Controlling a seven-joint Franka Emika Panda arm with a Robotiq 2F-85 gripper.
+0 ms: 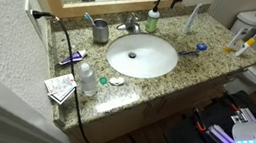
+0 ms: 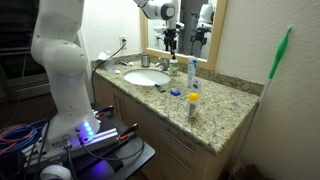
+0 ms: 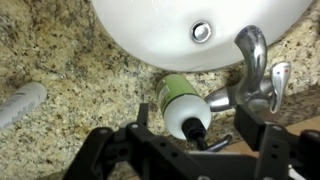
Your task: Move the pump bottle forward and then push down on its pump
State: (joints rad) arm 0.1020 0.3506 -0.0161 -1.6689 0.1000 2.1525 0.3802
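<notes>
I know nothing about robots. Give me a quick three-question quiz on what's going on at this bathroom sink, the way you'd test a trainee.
1. True or false: the gripper is shut on the pump.
2. The pump bottle stands: A. in the sink; B. beside the faucet; C. held up in the air.
3. Fill in: the sink is ___ in colour.

Key: 1. False; the jaws stand open on either side of the pump. 2. B. 3. White.
</notes>
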